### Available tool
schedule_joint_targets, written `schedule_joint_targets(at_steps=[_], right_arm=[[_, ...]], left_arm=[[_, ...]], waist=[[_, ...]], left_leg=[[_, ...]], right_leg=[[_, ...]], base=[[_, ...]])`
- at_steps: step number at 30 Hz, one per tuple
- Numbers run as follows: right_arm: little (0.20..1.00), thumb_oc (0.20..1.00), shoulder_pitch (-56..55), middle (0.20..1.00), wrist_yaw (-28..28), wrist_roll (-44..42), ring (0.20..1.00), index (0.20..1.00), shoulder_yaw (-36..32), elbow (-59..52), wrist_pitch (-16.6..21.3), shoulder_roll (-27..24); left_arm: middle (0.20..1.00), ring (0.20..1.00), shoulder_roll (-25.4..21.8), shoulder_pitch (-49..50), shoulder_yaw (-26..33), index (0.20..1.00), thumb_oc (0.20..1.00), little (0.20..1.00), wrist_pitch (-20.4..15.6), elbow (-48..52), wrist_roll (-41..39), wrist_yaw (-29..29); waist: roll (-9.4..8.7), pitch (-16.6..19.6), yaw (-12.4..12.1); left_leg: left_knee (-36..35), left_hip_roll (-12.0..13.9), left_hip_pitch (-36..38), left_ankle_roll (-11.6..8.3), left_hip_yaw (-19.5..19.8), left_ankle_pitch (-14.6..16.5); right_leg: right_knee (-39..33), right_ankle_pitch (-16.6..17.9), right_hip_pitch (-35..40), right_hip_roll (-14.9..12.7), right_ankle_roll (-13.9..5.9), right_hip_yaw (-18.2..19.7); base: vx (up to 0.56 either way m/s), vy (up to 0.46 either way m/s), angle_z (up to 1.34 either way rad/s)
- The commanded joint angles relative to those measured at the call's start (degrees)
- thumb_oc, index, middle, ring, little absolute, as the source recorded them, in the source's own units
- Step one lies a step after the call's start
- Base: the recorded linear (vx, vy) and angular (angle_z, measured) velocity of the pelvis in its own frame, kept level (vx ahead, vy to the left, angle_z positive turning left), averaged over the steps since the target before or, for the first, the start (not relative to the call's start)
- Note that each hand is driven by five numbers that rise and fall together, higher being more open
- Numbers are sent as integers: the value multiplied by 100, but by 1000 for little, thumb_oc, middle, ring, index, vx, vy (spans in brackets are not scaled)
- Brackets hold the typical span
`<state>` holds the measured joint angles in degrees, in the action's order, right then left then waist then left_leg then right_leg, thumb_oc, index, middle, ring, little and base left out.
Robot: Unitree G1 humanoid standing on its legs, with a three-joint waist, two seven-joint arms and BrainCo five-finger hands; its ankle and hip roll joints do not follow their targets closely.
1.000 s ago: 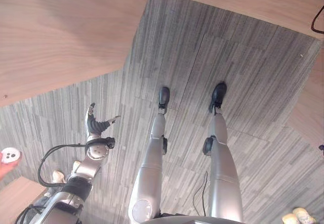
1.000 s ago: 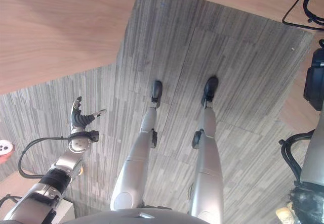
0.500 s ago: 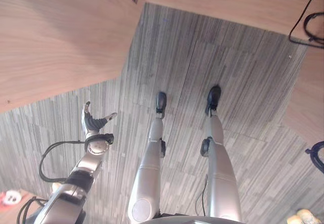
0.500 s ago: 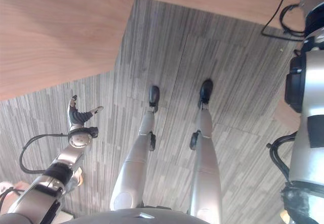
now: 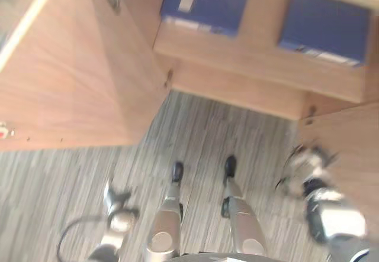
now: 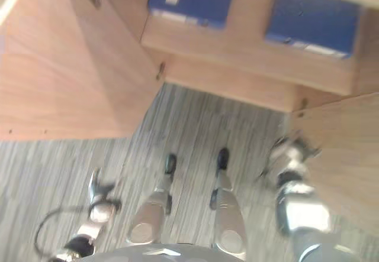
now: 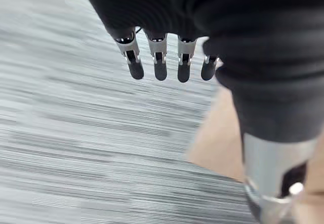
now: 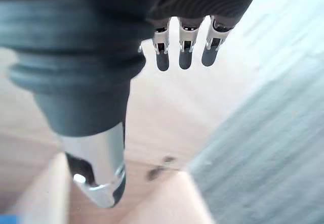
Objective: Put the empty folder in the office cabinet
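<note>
Floor (image 5: 225, 120): grey striped carpet, running up to the foot of the cabinet.
Cabinet (image 5: 237, 61): light wood, standing open at the top of both eye views; a shelf board crosses it with a plain wooden panel below.
Left door (image 5: 71, 84): swung wide open from the cabinet's left side, its broad wooden face slanting out over the carpet; a small metal fitting shows near its upper edge.
Right door (image 5: 349, 149): wood panel standing out from the cabinet's right side, just beside the right hand.
Left folder (image 5: 204, 2): blue, on the cabinet shelf toward the left door, with a pale label on its face.
Right folder (image 5: 325, 19): blue, on the same shelf toward the right door, well apart from the left folder; a pale strip runs along its lower edge. Whether either folder is empty cannot be told.
Left hand (image 7: 167, 57): low over the carpet, well clear of the cabinet and below the left door; fingers hang straight and relaxed, holding nothing. It also shows in the left eye view (image 5: 115, 200).
Right hand (image 8: 185, 49): raised near the cabinet's right door, over wood and the carpet edge; fingers straight and loose, nothing in its grasp. It also shows in the left eye view (image 5: 305, 161), blurred.
</note>
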<state>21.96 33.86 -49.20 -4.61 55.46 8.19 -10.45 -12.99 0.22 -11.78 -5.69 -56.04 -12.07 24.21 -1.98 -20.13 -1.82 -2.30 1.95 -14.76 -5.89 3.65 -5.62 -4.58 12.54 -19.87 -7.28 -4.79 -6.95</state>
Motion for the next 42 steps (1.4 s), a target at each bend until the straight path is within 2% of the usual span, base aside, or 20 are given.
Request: schedule_joint_targets(at_steps=[1,5,10,12,13,14,17,18,19,20,23,24,25,27,28,30,35,37,38,42], right_arm=[[1000,1000,-257,1000,-416,976,1000,1000,371,-260,-42,-161],[1000,1000,-1162,1000,-1209,2401,1000,1000,943,-196,-534,-314],[1000,1000,-1584,1000,-1595,3390,1000,1000,955,-466,-686,-856],[1000,1000,-1604,1000,-1606,3550,1000,1000,901,-511,-713,-1014],[1000,1000,-1493,1000,-1557,3643,1000,1000,700,-526,-694,-1330],[1000,1000,-1442,1000,-1547,3656,1000,1000,609,-527,-706,-1441],[1000,1000,-1353,1000,-1651,3823,1000,1000,492,-921,-651,-1972],[1000,1000,-1356,1000,-1654,3824,1000,1000,490,-928,-656,-1978],[1000,1000,-1409,1000,-1751,3973,1000,1000,452,-1196,-656,-2257],[1000,1000,-1613,1000,-1937,4319,1000,1000,238,-1857,-617,-3069],[1000,1000,-1907,1000,-1693,4627,1000,1000,-543,-2463,-537,-3753],[1000,1000,-1943,1000,-1695,4632,1000,1000,-577,-2489,-548,-3755],[1000,1000,-1998,1000,-1248,4689,1000,1000,-1266,-2639,-514,-3943],[1000,1000,-2133,1000,-619,4903,1000,1000,-1976,-2858,-575,-3970],[1000,1000,-2190,1000,-610,4919,1000,1000,-2032,-2908,-595,-3950],[1000,1000,-2150,1000,293,4886,1000,1000,-2740,-2956,-645,-3692],[1000,1000,-2027,1000,1171,4536,1000,1000,-3213,-2737,-678,-3199],[1000,1000,-2004,1000,1228,4435,1000,1000,-3221,-2665,-654,-3134],[1000,1000,-1913,1000,1193,3925,1000,1000,-3245,-2540,-463,-2911],[1000,1000,-1724,1000,798,3027,1000,1000,-3114,-1991,-175,-2872]], left_arm=[[1000,1000,-6,-352,326,1000,1000,1000,82,-523,199,11],[1000,1000,-96,-289,590,1000,1000,1000,209,-879,661,-90],[1000,1000,-229,-43,860,1000,1000,1000,355,-999,999,-167],[1000,1000,-245,-28,869,1000,1000,1000,354,-991,1086,-193],[1000,1000,-276,-90,820,1000,1000,1000,377,-1000,1222,-246],[1000,1000,-278,-135,882,1000,1000,1000,383,-1132,1215,-253],[1000,1000,-309,-293,1040,1000,1000,1000,427,-1333,1159,-316],[1000,1000,-304,-294,1040,1000,1000,1000,427,-1333,1160,-316],[1000,1000,-298,-305,1078,1000,1000,1000,414,-1335,1166,-366],[1000,1000,-296,-301,1106,1000,1000,1000,391,-1259,1248,-499],[1000,1000,-238,-273,1081,1000,1000,1000,368,-1192,1354,-604],[1000,1000,-230,-277,1064,1000,1000,1000,368,-1193,1355,-603],[1000,1000,-142,-243,1036,1000,1000,1000,354,-1196,1389,-604],[1000,1000,-35,-205,1002,1000,1000,1000,384,-1204,1406,-558],[1000,1000,-30,-213,974,1000,1000,1000,386,-1204,1407,-553],[1000,1000,105,-136,851,1000,1000,1000,456,-1252,1514,-501],[1000,1000,307,-16,645,1000,1000,1000,570,-1415,1605,-445],[1000,1000,323,9,612,1000,1000,1000,584,-1457,1620,-439],[1000,1000,369,49,556,1000,1000,1000,601,-1552,1606,-426],[1000,1000,367,79,432,1000,1000,1000,591,-1603,1582,-497]], waist=[[-94,132,23],[-194,494,96],[-287,800,156],[-303,831,185],[-338,911,306],[-349,945,353],[-416,1049,483],[-410,1047,479],[-423,1079,513],[-422,1121,625],[-430,1201,797],[-419,1198,776],[-411,1248,891],[-377,1277,933],[-370,1270,904],[-318,1331,909],[-277,1408,851],[-277,1406,847],[-280,1400,851],[-297,1368,824]], left_leg=[[553,-246,786,233,157,1537],[432,-309,1346,315,90,1557],[27,-376,1897,443,-52,1442],[-67,-385,2000,462,-113,1414],[-208,-429,2144,506,-227,1356],[-267,-448,2203,530,-284,1351],[-270,-529,2294,582,-467,1385],[-270,-529,2296,583,-472,1387],[-270,-553,2321,599,-496,1401],[-270,-572,2381,608,-575,1440],[-270,-654,2410,657,-631,1444],[-270,-651,2413,657,-635,1447],[-270,-681,2447,700,-651,1476],[-270,-709,2485,755,-646,1502],[-270,-707,2490,757,-646,1505],[-270,-765,2573,827,-607,1585],[-270,-843,2712,890,-563,1649],[-270,-850,2719,893,-559,1642],[-270,-863,2712,898,-571,1631],[-270,-865,2641,890,-614,1592]], right_leg=[[53,-249,26,-433,-628,-507],[11,-324,513,-439,-675,-583],[40,-267,831,-452,-770,-576],[39,-243,864,-442,-788,-546],[42,-139,882,-429,-829,-429],[38,-106,869,-413,-840,-357],[33,22,845,-399,-890,-205],[34,22,845,-397,-891,-200],[32,48,839,-394,-899,-149],[35,98,844,-373,-918,-33],[40,208,803,-406,-949,74],[41,208,805,-401,-950,77],[42,300,790,-419,-979,155],[36,359,787,-418,-1007,218],[37,358,792,-416,-1008,217],[26,398,813,-435,-1021,278],[8,432,882,-488,-1021,289],[8,444,882,-497,-1021,290],[5,517,864,-518,-1021,265],[-1,529,809,-588,-1021,192]], base=[[-26,42,9],[-16,63,5],[-56,53,-16],[-72,52,-29],[-83,75,-29],[-111,95,-38],[-48,52,-41],[-21,33,-44],[-18,44,-29],[-37,65,-16],[-26,45,-15],[4,29,-29],[8,26,-24],[7,27,-12],[22,25,-10],[38,23,-13],[21,16,-5],[1,6,2],[-39,11,4],[-49,9,-1]])
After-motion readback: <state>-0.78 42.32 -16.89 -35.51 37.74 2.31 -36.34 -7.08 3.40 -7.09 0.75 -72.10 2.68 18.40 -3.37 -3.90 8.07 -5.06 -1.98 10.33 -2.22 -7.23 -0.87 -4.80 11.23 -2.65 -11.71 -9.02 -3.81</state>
